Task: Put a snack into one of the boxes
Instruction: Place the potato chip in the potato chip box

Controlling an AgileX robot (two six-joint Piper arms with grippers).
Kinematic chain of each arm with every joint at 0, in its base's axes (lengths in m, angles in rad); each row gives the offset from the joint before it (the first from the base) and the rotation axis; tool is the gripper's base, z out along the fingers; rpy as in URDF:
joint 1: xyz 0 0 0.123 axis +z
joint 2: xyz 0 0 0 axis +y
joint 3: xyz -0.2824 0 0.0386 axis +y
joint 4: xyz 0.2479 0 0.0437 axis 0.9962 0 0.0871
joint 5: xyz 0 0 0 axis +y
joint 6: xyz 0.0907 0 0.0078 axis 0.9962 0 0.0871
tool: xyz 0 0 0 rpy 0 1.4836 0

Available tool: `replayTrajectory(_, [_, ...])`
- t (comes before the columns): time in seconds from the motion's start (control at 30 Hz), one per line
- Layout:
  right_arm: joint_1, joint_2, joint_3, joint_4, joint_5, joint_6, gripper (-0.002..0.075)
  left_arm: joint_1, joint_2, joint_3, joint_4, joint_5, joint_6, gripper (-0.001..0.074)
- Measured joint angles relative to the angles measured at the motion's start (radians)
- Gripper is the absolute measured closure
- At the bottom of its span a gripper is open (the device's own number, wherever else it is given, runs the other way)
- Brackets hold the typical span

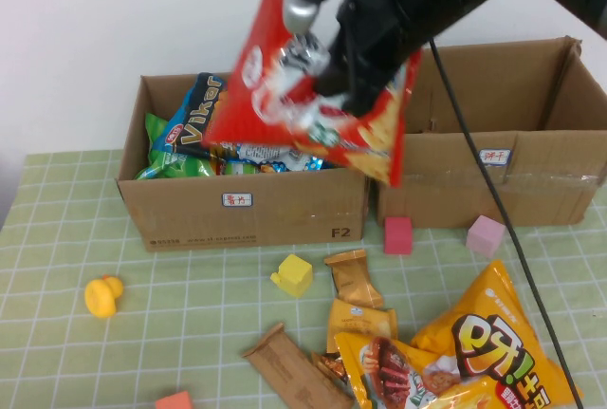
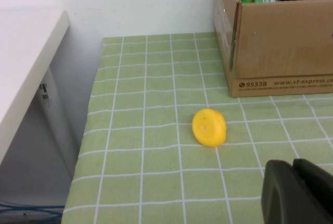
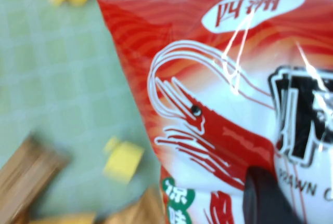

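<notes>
My right gripper (image 1: 346, 82) is shut on a red prawn-cracker bag (image 1: 303, 110) and holds it in the air above the left cardboard box (image 1: 256, 205), over the box's right half. That box holds several snack bags, among them a blue one (image 1: 194, 110). The red bag fills the right wrist view (image 3: 234, 89), with one dark finger (image 3: 265, 198) pressed on it. The right cardboard box (image 1: 493, 181) stands beside the left one. My left gripper (image 2: 299, 193) is held well above the table, away from the left box, fingers together and empty.
Loose snacks lie at the front right: orange bags (image 1: 493, 343), small orange packets (image 1: 353, 276), a brown bar (image 1: 294, 371). A yellow block (image 1: 294, 274), two pink blocks (image 1: 398, 234), a yellow duck (image 1: 102, 295) and an orange block (image 1: 173, 400) sit on the green cloth.
</notes>
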Motion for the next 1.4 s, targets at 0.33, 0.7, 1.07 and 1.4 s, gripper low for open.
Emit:
replayTrajectory(0.33, [0.000,0.093,0.000,0.272,-0.439,-0.199,0.0549,0.000,0.000,0.000,0.000,0.000,0.000,0.0737])
replayTrajectory(0.7, [0.000,0.233,0.000,0.380,-0.521,-0.363,0.0550,0.000,0.000,0.000,0.000,0.000,0.000,0.0737])
replayTrajectory(1.07, [0.000,0.291,0.000,0.384,-0.484,-0.334,0.0554,0.000,0.000,0.000,0.000,0.000,0.000,0.0737])
replayTrajectory(1.4, [0.000,0.320,0.000,0.387,-0.458,-0.316,0.0559,0.000,0.000,0.000,0.000,0.000,0.000,0.0737])
